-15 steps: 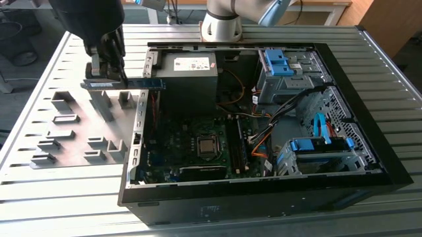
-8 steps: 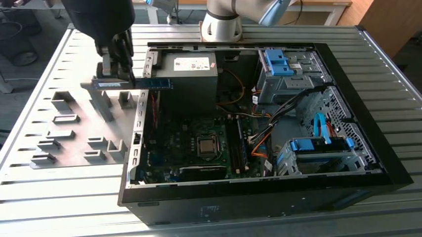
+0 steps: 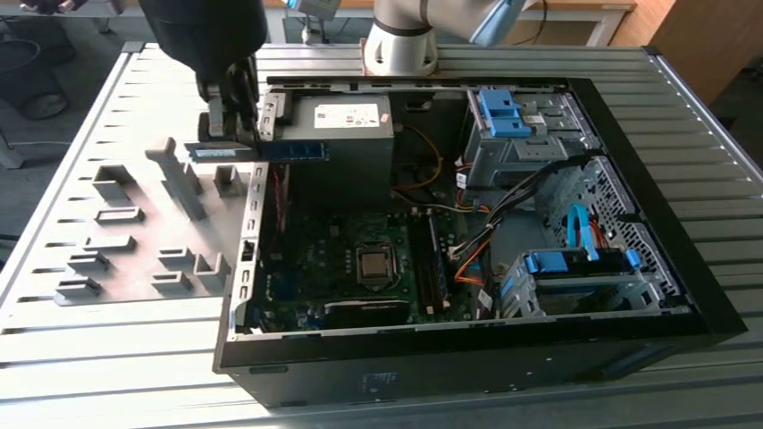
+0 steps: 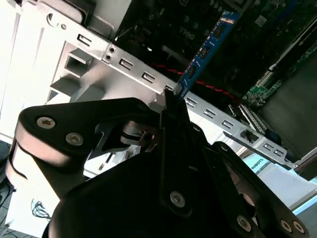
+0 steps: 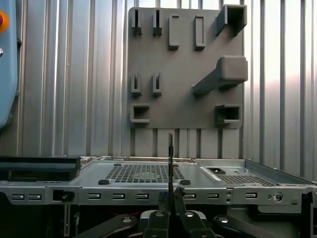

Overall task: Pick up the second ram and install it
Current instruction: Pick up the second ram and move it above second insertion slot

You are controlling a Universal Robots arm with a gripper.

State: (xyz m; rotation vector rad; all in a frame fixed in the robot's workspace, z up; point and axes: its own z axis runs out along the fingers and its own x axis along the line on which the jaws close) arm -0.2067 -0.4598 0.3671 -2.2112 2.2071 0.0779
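Blue-green and thin, the long flat circuit-board stick that is your second ram (image 3: 296, 150) is lying level in the air in the exterior view. Your black two-fingered gripper (image 3: 232, 141) is pinching it near its middle, and one end is reaching over the side wall of the open black computer case (image 3: 477, 357) towards the grey metal power supply box (image 3: 346, 125). The stick is hanging well apart from the green motherboard (image 3: 346, 259), and the grey plastic holder plate (image 3: 131, 241) with its blocks is sitting on the ribbed metal table (image 3: 120, 375) at the exterior view's left. In the second wrist view your gripper (image 4: 171, 101) is clamping the stick near its middle, and the second ram (image 4: 208, 47) is pointing away over the slotted silver case wall (image 4: 124, 63) and a red cable (image 4: 218, 89). In the first wrist view the second ram (image 5: 170, 163) is showing edge-on as a thin upright line rising from the gripper (image 5: 171, 197), with the holder plate (image 5: 185, 69) lying beyond the case wall (image 5: 99, 196)
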